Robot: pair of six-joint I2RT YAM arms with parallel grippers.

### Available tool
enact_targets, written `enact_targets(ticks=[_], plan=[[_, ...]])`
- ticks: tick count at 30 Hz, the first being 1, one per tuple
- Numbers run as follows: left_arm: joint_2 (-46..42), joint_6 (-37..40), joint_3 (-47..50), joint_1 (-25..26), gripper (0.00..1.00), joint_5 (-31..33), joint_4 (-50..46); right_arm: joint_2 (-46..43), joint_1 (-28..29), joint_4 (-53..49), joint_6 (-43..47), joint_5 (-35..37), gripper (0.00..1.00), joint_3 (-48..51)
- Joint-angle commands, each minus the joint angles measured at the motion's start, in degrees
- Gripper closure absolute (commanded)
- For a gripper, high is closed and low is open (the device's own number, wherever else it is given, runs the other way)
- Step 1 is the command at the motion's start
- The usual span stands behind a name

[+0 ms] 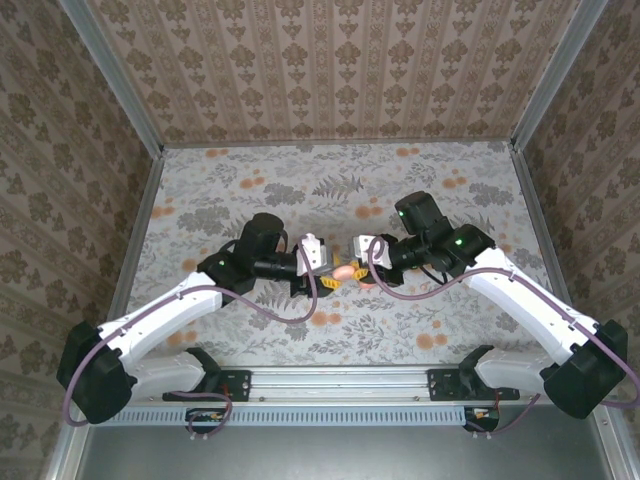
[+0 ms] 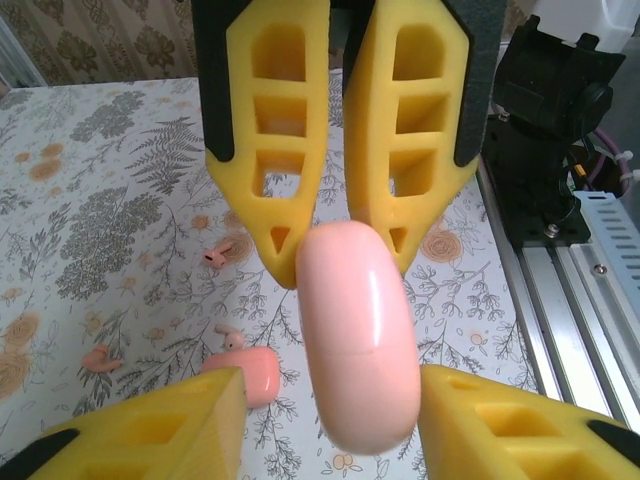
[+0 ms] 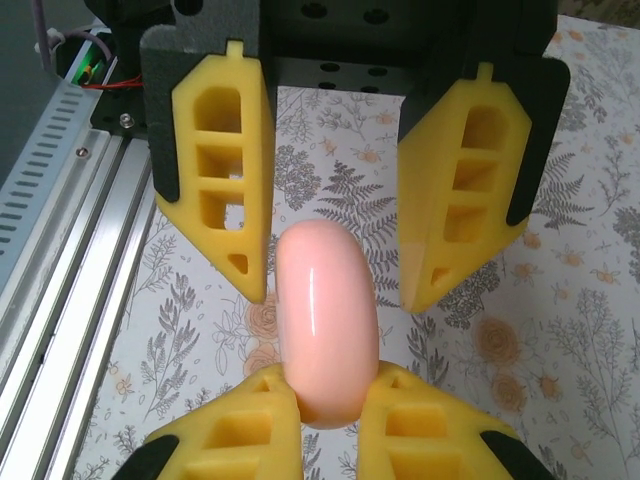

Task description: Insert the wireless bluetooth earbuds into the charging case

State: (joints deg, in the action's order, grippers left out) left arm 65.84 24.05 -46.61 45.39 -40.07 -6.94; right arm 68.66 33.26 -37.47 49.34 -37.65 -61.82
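Floral cloth [image 1: 250, 180] lies under everything, and above its middle the two arms meet nose to nose with the charging case [image 3: 328, 330] held off the surface between them. The right gripper [image 3: 330, 378] is clamped on one end of the case, its yellow fingers [image 3: 230, 430] pressed against opposite sides, so the closed shell (a faint seam crosses it in the left wrist view) sticks out toward the other arm. The left gripper [image 2: 330, 378] has its fingers spread, one on each side of the case's free end, close but not squeezing. My reading is that it is placed to take a second hold, perhaps so the lid can be worked open. Beyond the case, three earbuds [image 2: 215, 255] lie on the cloth, one touching a small pink block [image 2: 258, 375] I cannot identify.
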Motion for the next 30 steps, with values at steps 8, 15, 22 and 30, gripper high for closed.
enact_targets(ticks=[8,15,22,30], plan=[[0.34,-0.06,-1.79,1.01,0.66,-0.89,1.46,0.67,1.11,2.40,0.14,0.98,0.89,-0.80],[-0.08,-0.17,-1.82,1.02,0.80,-0.87,1.45,0.72,1.28,1.97,0.52,1.74,0.88,-0.70],[-0.10,-0.31,-1.32,0.99,0.82,-1.12,1.67,-0.94,0.44,8.41,-6.84,1.44,0.62,1.00],[0.05,-0.32,-1.42,1.10,0.85,-1.32,1.67,-2.25,-3.30,11.47,-11.77,1.12,0.62,0.08]])
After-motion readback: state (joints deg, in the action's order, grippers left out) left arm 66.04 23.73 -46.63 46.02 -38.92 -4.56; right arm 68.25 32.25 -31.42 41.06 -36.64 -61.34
